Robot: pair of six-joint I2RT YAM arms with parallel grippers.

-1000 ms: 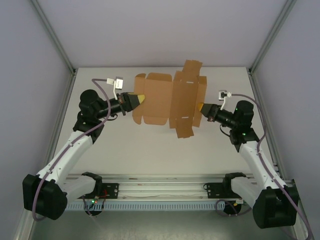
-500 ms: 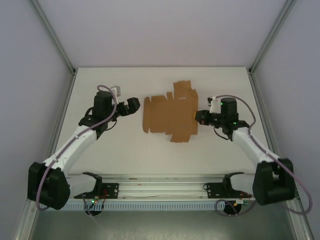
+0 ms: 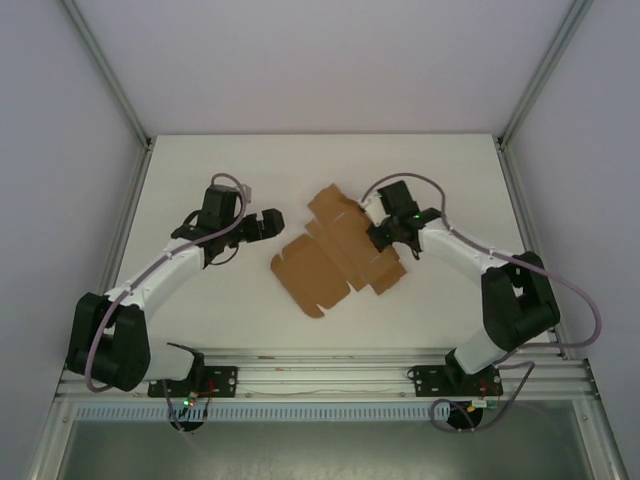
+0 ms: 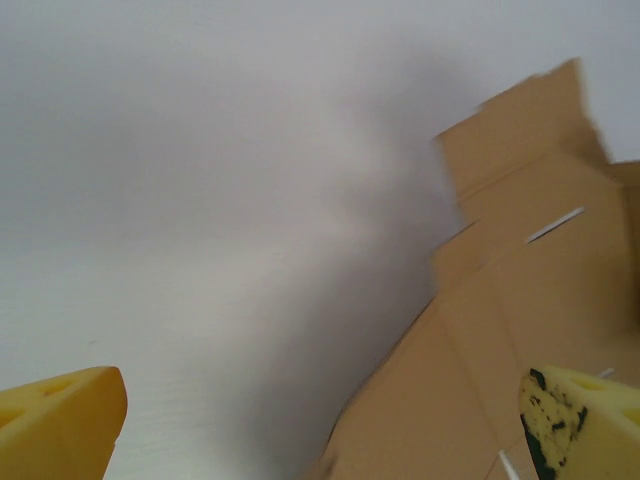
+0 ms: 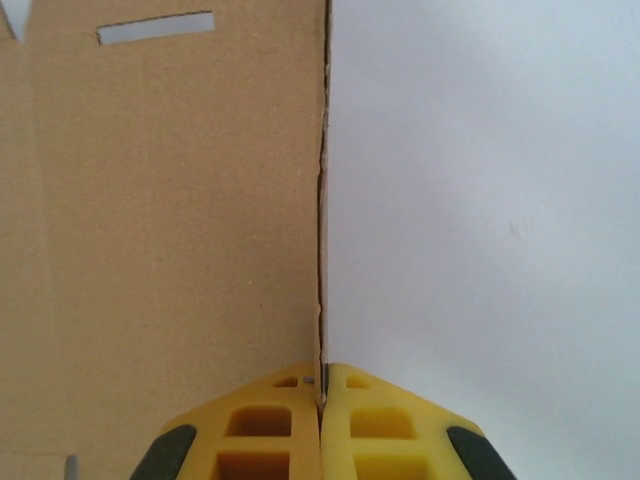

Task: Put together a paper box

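Note:
The paper box is a flat brown die-cut cardboard sheet with flaps and slots, lying slanted on the white table. My right gripper is shut on the sheet's right side. In the right wrist view the yellow fingers pinch the sheet's edge, with cardboard spreading to the left. My left gripper stands open a little left of the sheet, touching nothing. The left wrist view has its two yellow fingertips wide apart, with the paper box lying ahead on the right.
The white table is boxed in by grey walls and an aluminium frame. A rail with both arm bases runs along the near edge.
The sheet has swung and slid toward the front left, now lying diagonally. My right gripper moved left with it. My left gripper, which let go earlier, edged right and stays off the sheet.

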